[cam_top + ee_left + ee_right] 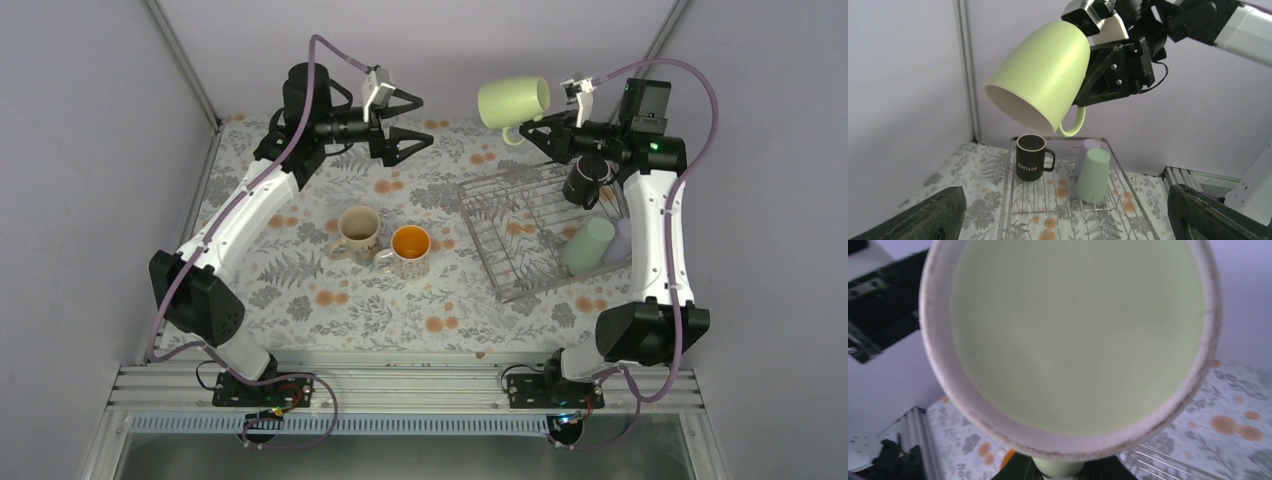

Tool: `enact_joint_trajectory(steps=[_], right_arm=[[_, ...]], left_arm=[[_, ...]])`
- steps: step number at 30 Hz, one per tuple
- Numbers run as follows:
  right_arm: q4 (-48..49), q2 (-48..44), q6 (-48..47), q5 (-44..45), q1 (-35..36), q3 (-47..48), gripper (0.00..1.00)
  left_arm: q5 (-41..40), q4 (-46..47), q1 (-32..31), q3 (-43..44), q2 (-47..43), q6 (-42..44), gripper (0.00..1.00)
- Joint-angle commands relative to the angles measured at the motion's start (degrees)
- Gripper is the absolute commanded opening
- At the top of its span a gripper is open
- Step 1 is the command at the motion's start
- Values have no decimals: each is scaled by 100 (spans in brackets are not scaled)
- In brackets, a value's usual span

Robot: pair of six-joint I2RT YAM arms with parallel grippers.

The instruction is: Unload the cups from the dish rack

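My right gripper [530, 132] is shut on the handle of the pale green mug [513, 102] and holds it tilted, high above the far left corner of the dish rack [500, 262]. The mug's underside fills the right wrist view [1073, 335]. In the left wrist view the mug [1043, 70] hangs above the rack [1007, 200]. In the rack stand the black mug [585, 180], the green tumbler [588, 245] and the lavender tumbler [621, 238]. My left gripper [420, 122] is open and empty, in the air left of the green mug.
The cream patterned mug [357, 232] and the patterned mug with orange inside [410, 248] stand side by side on the floral cloth [330, 300], left of the rack. Grey walls close in the far and side edges.
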Motion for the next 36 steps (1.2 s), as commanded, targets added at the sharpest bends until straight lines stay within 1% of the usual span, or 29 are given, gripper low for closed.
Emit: enact_joint_trajectory(steps=[1,9,16,19,21,26,29,33,36], right_arm=[[872,-114,395,-1336,147,7,3],[1490,-92,815,-1776,469,-324,3],[1427,88,591,-1532,825,-324,3],[1350,166,498,-1395,958,-289,3],[1339,198,459,-1321,1004,-260,3],[1286,361,438,-1401,1101,-47,3],[1159,500,404,-1474,1188,70,3],[1143,589,375,-1927,1250,70,3],[1230,598,372,-2210,1286,49,3]], left_arm=[[456,621,39,194,242,-459,100],[538,1019,-10,72,459,-721,100],[661,1024,-49,559,639,-917,100],[700,1113,-48,512,654,-1047,100],[810,1365,-75,347,590,-1266,100],[932,1448,-154,347,495,-1387,100],[1017,1430,-155,461,527,-1491,96],[1093,1464,-164,528,570,-1647,92],[1168,1590,-163,518,587,-1797,87]])
